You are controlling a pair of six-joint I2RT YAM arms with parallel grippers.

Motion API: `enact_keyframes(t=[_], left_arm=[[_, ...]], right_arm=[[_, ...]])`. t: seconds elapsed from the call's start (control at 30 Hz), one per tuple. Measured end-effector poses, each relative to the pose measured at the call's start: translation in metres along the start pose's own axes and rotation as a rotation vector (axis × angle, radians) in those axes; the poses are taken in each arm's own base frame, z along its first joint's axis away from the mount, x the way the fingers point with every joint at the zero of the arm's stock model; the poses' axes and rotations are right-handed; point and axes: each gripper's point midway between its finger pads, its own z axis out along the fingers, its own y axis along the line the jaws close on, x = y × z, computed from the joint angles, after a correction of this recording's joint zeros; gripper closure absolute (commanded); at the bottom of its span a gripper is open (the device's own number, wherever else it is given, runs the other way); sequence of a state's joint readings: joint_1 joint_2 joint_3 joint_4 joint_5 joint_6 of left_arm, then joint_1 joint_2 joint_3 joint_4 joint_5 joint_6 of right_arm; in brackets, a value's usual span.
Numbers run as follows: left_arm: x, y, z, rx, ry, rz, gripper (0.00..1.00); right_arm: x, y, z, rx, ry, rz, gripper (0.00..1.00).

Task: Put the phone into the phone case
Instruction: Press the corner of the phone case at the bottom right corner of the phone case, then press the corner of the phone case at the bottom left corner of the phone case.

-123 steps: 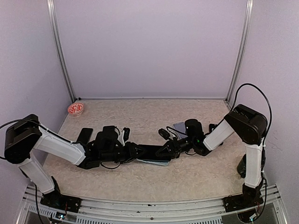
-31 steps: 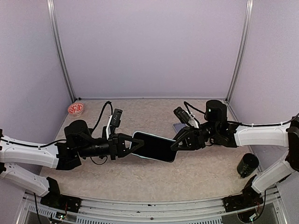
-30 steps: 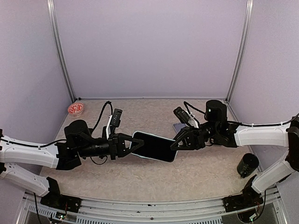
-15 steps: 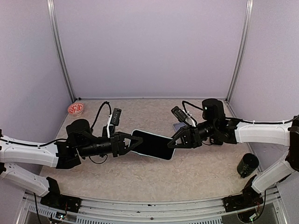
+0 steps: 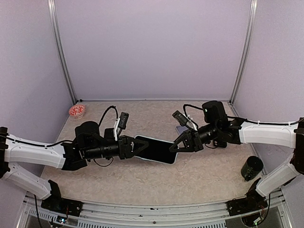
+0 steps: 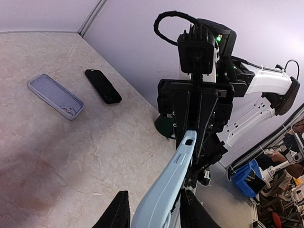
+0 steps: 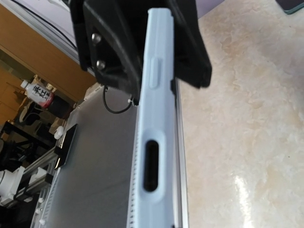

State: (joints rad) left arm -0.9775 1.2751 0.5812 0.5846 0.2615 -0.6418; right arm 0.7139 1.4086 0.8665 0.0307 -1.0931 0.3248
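A light blue phone case (image 5: pixel 155 149) with a dark phone face showing in it hangs tilted above the table, held by my right gripper. My left gripper (image 5: pixel 137 146) is open around its left end. In the left wrist view the case (image 6: pixel 166 190) runs edge-on between the fingers (image 6: pixel 118 213). My right gripper (image 5: pixel 176 145) is shut on its right end. The right wrist view shows the case's edge (image 7: pixel 152 156) with a button and a slot; the right fingers are hidden there.
A lavender case (image 5: pixel 182 128) lies on the table behind the right gripper; it also shows in the left wrist view (image 6: pixel 55 96) next to a black phone (image 6: pixel 103 86). A black cylinder (image 5: pixel 251 166) stands at the right. A red-and-white dish (image 5: pixel 76 111) sits at the back left.
Four seconds ago the cased phone lay low at the table between the grippers; both arms have since raised it. Over the last second the right gripper and the phone drifted slightly left.
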Motion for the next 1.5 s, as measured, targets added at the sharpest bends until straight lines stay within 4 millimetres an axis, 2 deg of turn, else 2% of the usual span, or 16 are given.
enact_keyframes(t=[0.1, 0.17, 0.4, 0.47, 0.57, 0.8, 0.87, 0.93, 1.2, 1.5], left_arm=[[0.005, -0.002, 0.002, 0.022, 0.023, -0.001, 0.57], [0.006, -0.004, 0.002, 0.037, 0.029, -0.001, 0.60], [0.006, -0.016, 0.001, 0.093, 0.036, 0.001, 1.00], [0.003, -0.024, 0.000, 0.125, 0.027, 0.011, 1.00], [0.002, -0.026, -0.001, 0.130, 0.024, 0.007, 1.00], [0.007, -0.022, -0.004, 0.113, 0.008, 0.003, 1.00], [0.007, -0.019, -0.004, 0.102, 0.005, 0.004, 1.00], [0.005, -0.018, -0.004, 0.093, -0.006, 0.008, 1.00], [-0.006, -0.013, 0.001, 0.095, -0.056, 0.002, 1.00], [-0.014, -0.012, 0.004, 0.149, -0.077, -0.033, 1.00]], right_arm=[[-0.002, -0.001, -0.001, 0.005, -0.002, 0.000, 1.00], [-0.003, -0.004, -0.002, 0.010, -0.005, 0.003, 1.00], [-0.004, -0.005, -0.005, -0.018, -0.003, 0.015, 1.00], [-0.005, -0.001, -0.006, -0.042, -0.004, -0.005, 1.00], [-0.006, -0.001, -0.006, -0.051, -0.007, -0.010, 0.97], [-0.008, -0.008, -0.004, -0.046, -0.018, 0.047, 0.50], [-0.009, -0.010, -0.005, -0.041, -0.028, 0.068, 0.40], [-0.008, -0.010, -0.006, -0.037, -0.034, 0.074, 0.34], [-0.006, -0.009, -0.016, 0.012, -0.083, 0.093, 0.29], [-0.006, -0.018, -0.020, 0.057, -0.169, 0.151, 0.30]])
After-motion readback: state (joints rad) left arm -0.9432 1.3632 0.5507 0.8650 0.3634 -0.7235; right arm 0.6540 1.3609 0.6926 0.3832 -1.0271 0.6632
